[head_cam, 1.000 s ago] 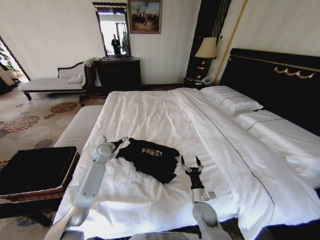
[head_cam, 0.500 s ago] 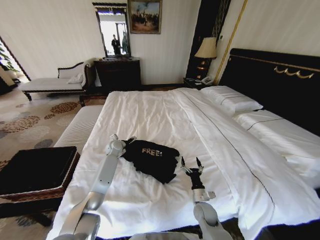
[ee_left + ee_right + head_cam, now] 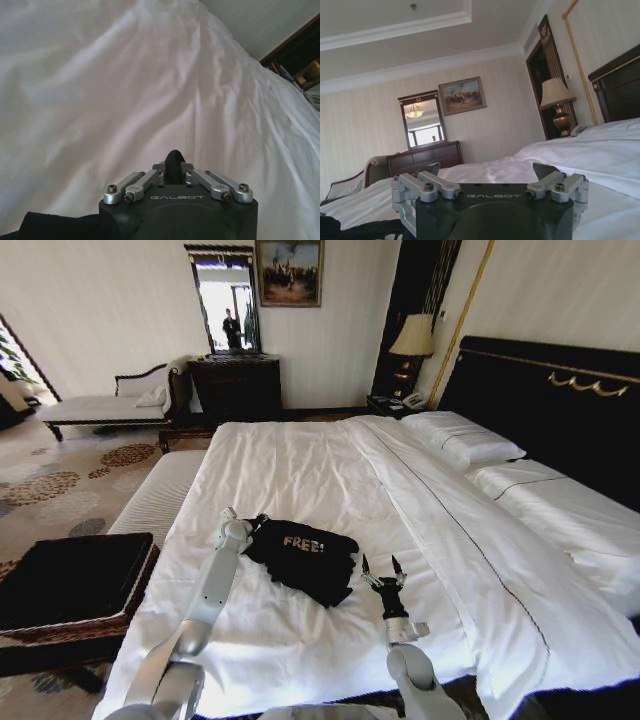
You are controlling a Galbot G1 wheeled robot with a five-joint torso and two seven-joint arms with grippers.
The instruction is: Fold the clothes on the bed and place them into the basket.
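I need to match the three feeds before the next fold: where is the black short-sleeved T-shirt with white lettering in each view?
Head view: the black short-sleeved T-shirt lies low and centre on the white duvet, between the left gripper and the right gripper.
Left wrist view: a dark fold at the lower edge, and a bit pinched in the fingers.
Right wrist view: a dark strip in the bottom corner.
Shared landmark: the white duvet.

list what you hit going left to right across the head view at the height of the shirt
Brown woven wicker basket with black lining → left gripper, shut on the shirt's edge → black short-sleeved T-shirt with white "FREE!" lettering → right gripper, open above the white duvet → white pillow.
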